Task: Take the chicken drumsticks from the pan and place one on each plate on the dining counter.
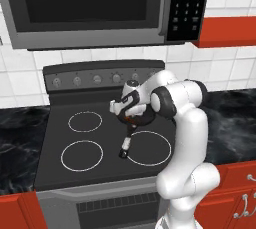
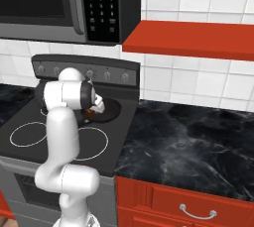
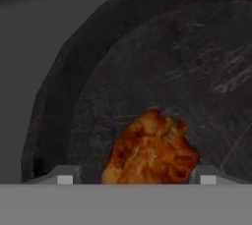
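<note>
Pincer (image 3: 133,179) down inside the pan (image 3: 147,71), jaws spread either side of one chicken drumstick (image 3: 152,153), a pale tip visible at each flank. Whether pads touch the meat: cannot tell, contact hidden at the bottom edge. Reads as open around it, not yet clamped. Drumstick lying on the dark pan floor, lumpy orange-brown, centred between the tips — lined up that way so closing catches it across the narrow width.

From the left base view, wrist (image 1: 131,104) bent low over the back right of the stove (image 1: 95,143), pan handle (image 1: 127,142) pointing toward the front over the front right burner ring (image 1: 149,148). Pan body mostly hidden behind the arm there; rim (image 2: 113,108) peeking out past the hand in the right base view. Second drumstick: not made out.

Black marble tabletop (image 2: 198,141) just to the right of the stove, over red cabinet doors (image 2: 188,206). Microwave (image 1: 95,3) overhead.

Likely step: first pick-up, grasp about to close. Task barely begun by the look. Risk: lumpy shape slipping or rolling when squeezed; pan wall close to one tip.
</note>
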